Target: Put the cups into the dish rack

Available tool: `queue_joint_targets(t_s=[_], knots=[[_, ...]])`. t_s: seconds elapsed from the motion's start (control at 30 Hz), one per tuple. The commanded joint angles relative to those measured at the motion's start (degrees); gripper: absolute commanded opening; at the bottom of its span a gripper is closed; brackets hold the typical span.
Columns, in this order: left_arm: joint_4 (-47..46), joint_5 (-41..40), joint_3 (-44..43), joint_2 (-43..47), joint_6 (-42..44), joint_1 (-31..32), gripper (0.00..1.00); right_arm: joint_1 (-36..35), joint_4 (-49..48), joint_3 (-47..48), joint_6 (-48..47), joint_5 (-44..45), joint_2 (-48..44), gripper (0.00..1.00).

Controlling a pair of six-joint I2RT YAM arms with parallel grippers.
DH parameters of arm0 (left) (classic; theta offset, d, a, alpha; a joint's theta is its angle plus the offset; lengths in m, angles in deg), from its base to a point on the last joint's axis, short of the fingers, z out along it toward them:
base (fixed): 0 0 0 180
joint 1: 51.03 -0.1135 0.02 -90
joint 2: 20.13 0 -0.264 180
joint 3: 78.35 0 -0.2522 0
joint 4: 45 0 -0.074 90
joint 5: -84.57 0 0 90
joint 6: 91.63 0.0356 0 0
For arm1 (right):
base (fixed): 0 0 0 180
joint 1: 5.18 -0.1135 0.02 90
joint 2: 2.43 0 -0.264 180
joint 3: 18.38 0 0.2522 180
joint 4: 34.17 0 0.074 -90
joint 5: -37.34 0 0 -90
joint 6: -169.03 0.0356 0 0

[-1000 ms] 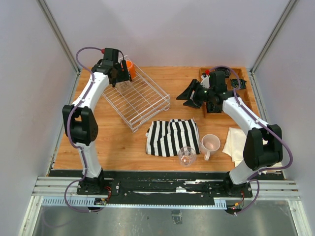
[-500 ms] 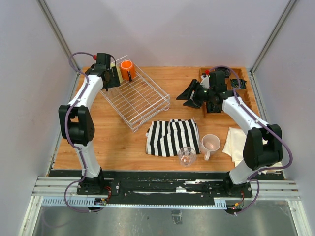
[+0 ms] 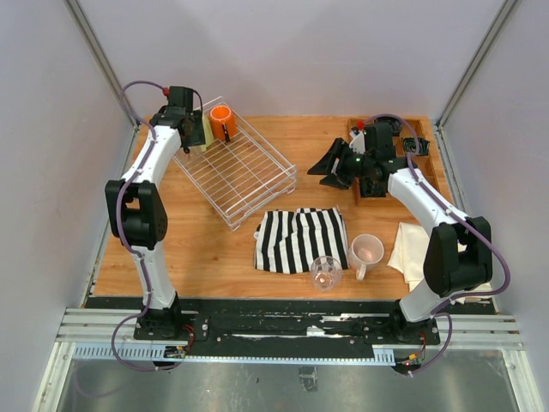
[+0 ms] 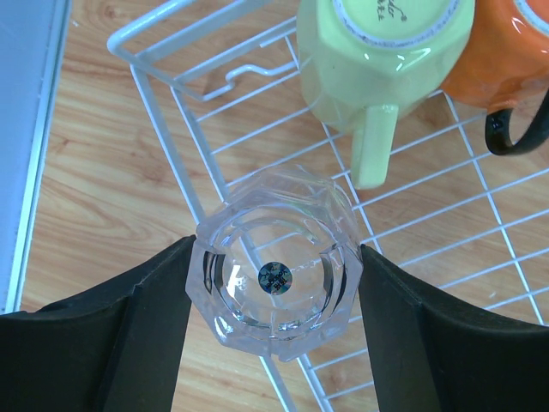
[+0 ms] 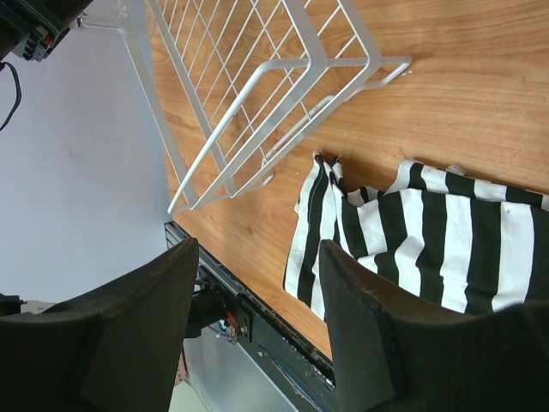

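- Large white wire dish rack (image 3: 244, 172) sits on the far left of the wooden desk (image 3: 197, 240). In its far corner are an orange mug with a black handle (image 4: 506, 51) and a yellow-green mug (image 4: 377, 60), the latter bottom up; the two touch side by side.
- Left hand (image 4: 274, 253) grips a clear faceted glass tumbler (image 4: 283, 215) over the rack's edge rail, near those mugs. Cannot tell whether it rests on the wires.
- Right hand (image 5: 257, 266) has its fingers spread with nothing between them. It hovers mid-desk, right of the rack.
- Outside the rack: a second clear tumbler (image 3: 326, 272) and a pale pink mug (image 3: 367, 251), both upright on the desk, just beside a black-and-white striped cloth (image 3: 300, 239).
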Motion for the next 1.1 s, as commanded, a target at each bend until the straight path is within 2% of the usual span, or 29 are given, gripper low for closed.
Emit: queue_joint_targets(t_s=[0.0,0.43,0.8,1.07], knots=[[0.4,-5.9,-3.5,-2.6,3.3,-0.6,0.03,0.5,0.8,1.3,-0.9,0.4,0.3,0.59],[-1.3,-8.2,-7.0,-8.0,4.1,-1.5,0.01,1.1,1.6,1.3,-1.2,0.7,-0.1,0.59],[-4.3,-4.4,-7.5,-9.0,2.6,-3.3,0.01,1.5,2.0,1.2,-1.5,0.7,-0.2,0.59],[-2.7,-0.3,-8.5,-9.0,1.3,-3.5,0.01,1.5,2.0,1.2,-1.4,0.8,-0.1,0.59]])
